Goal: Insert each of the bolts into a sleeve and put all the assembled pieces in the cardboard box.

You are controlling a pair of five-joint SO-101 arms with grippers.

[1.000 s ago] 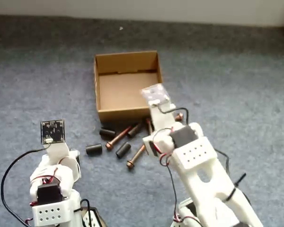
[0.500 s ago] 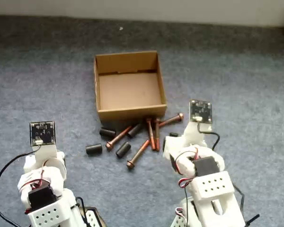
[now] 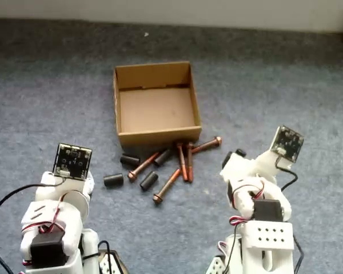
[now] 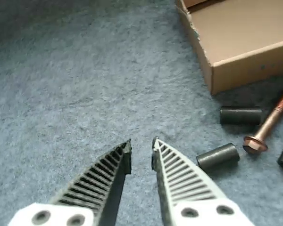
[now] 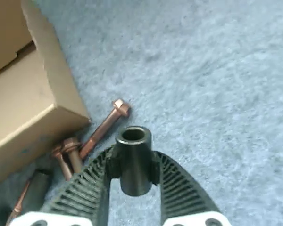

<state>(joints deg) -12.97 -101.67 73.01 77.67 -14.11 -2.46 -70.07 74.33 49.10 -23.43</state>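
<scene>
Fingers point(image 5: 179, 188) of the right gripper point(image 5: 133, 162) are clamping a sleeve point(image 5: 133, 146) at lower right in the high view. Its long axis is running along them, bore pointing outward. The left gripper point(image 4: 141, 145) is hanging slightly parted, holding nothing. Loose bolts point(image 3: 188, 162) are lying fanned below the box point(image 3: 154, 137).

Grey carpet point(image 3: 286, 85) (box point(image 3: 154, 137), bolts point(image 3: 184, 162), sleeves point(image 3: 113, 180))

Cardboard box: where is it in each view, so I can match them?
High view: cardboard box at upper centre, open.
Left wrist view: box corner beyond the left gripper, behind loose sleeves.
Right wrist view: box corner beside the right gripper, bolts beside it.
Shared landmark: the bolts along its near wall.
</scene>
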